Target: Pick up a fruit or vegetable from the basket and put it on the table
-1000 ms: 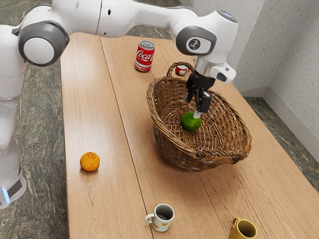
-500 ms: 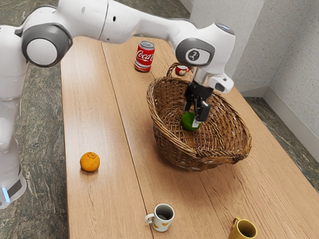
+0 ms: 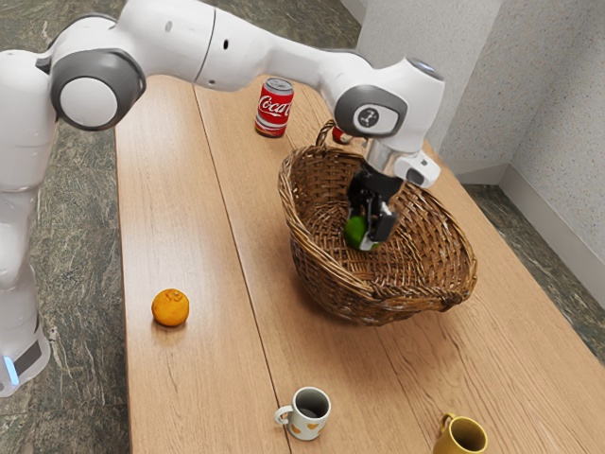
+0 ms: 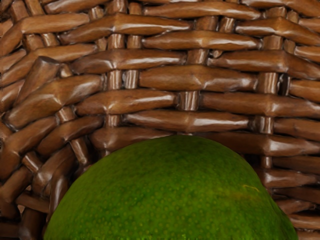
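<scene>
The lime (image 4: 175,195) is deep green, dotted with paler green specks and marked with a thin yellowish streak. Glossy brown weave patterns the basket (image 3: 317,284), right of centre in the exterior view. The gripper (image 3: 363,235) is mostly black; the arm (image 3: 180,43) at upper left is white with dark grey rings. At upper centre, the Coca-Cola can (image 3: 274,112) is red with white script. The orange (image 3: 170,308) at lower left is bright orange. Along the bottom, one mug (image 3: 305,427) is white with orange motifs, the other cup (image 3: 448,443) mustard yellow. The table (image 3: 203,388) is tan, wood-grained.
</scene>
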### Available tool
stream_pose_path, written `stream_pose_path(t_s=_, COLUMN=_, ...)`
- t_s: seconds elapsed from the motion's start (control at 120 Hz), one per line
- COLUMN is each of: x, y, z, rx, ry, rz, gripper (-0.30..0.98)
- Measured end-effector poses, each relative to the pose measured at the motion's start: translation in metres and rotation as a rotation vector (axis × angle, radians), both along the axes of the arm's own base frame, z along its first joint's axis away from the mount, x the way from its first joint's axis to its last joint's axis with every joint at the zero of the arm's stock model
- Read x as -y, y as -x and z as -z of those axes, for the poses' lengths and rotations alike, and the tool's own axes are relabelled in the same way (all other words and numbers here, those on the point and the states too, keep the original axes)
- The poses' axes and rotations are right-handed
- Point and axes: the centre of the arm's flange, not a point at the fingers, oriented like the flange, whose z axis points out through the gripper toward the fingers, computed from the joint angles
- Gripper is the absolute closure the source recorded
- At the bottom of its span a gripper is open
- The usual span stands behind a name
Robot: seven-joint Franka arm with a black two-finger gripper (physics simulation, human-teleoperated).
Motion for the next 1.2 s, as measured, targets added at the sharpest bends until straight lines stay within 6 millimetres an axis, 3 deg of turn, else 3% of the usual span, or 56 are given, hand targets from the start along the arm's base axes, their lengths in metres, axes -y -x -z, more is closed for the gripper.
stream_pose_path(t_s=0.083, x=0.001, y=0.004, z=-0.015, rx=0.02, ry=0.003, rz=-0.001, gripper=0.33)
stream_pose_path(t_s=0.217, x=0.004, y=0.026, z=-0.064, rx=0.079, ry=-0.001, rz=0.006, gripper=0.39)
stream_pose_path(t_s=0.367, x=0.002, y=0.104, z=-0.131, rx=0.153, ry=-0.019, rz=0.008, gripper=0.4)
stream_pose_path(t_s=0.45, x=-0.021, y=0.126, z=-0.151, rx=0.171, ry=-0.027, rz=-0.03, gripper=0.39)
stream_pose_path(t_s=0.592, x=-0.095, y=0.139, z=-0.154, rx=0.146, ry=-0.031, rz=-0.161, gripper=0.4)
stream_pose_path(t_s=0.742, x=-0.143, y=0.159, z=-0.143, rx=0.104, ry=-0.039, rz=-0.241, gripper=0.4)
stream_pose_path(t_s=0.958, x=-0.183, y=0.167, z=-0.131, rx=0.065, ry=-0.051, rz=-0.31, gripper=0.4)
stream_pose_path(t_s=1.167, x=-0.197, y=0.168, z=-0.125, rx=0.048, ry=-0.066, rz=-0.331, gripper=0.4)
stream_pose_path(t_s=1.2, x=-0.197, y=0.168, z=-0.125, rx=0.046, ry=-0.066, rz=-0.33, gripper=0.35)
